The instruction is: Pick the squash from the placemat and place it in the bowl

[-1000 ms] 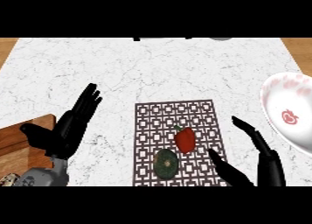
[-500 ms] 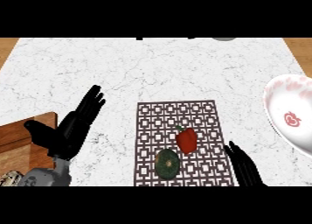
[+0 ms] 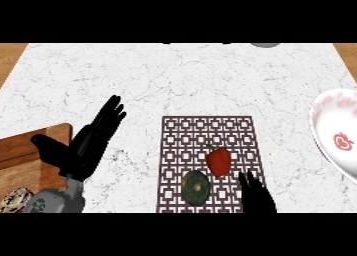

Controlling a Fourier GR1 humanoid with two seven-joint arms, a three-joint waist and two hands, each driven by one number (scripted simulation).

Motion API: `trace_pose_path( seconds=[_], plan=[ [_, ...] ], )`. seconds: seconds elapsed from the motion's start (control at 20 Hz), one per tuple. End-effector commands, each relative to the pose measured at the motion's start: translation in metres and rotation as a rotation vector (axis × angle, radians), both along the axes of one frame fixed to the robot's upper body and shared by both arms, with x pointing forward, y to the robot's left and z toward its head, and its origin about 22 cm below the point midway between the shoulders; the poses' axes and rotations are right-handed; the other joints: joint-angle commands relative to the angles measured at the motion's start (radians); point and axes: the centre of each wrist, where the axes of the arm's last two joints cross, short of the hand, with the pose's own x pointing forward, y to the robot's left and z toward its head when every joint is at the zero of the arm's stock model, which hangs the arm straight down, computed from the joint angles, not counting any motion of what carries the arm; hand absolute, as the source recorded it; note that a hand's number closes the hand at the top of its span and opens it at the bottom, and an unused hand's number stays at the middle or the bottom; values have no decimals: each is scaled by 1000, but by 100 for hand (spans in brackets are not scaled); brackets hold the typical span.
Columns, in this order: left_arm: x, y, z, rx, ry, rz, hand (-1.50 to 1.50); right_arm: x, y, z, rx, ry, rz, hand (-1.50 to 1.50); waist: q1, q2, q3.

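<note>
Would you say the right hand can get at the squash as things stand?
Probably yes: the right hand is just right of the squash on the placemat, with only bare mat between them; the pepper lies farther back.

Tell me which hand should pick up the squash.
Probably right. The right hand is at the placemat's lower edge beside the squash, on the bowl's side; the left hand rests open off the placemat.

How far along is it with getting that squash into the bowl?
Nothing looks done yet: the squash lies on the placemat beside a red pepper, untouched. In hand: the right hand is open just right of the squash, holding nothing; the left hand rests open at the left. Left to do: grasp, lift and carry it to the bowl at the right edge.
</note>
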Motion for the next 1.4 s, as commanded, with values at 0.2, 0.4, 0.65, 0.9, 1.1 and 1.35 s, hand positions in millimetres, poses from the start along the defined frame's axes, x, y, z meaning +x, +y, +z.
trace_pose_path(
  seconds=[0.2,0.4,0.65,0.9,1.1,1.35],
  plan=[
    [8,-9,10,5,2,-31,0,4,51,31,-132,214,-134,-150,21,3,8],
    [1,-11,-6,-8,1,-30,0,13,46,41,-138,270,-148,-150,24,5,8],
    [-6,-4,-3,8,-2,-53,0,22,43,30,-132,367,-169,-150,36,5,8],
    [9,4,-2,6,1,-25,0,31,47,17,-165,399,-148,-150,26,7,9],
    [-4,-9,-5,-13,-2,-38,0,32,50,24,-161,378,-155,-150,32,4,9],
    [11,-11,2,-4,-3,-31,0,31,56,18,-181,376,-131,-150,21,5,9]
  ],
)
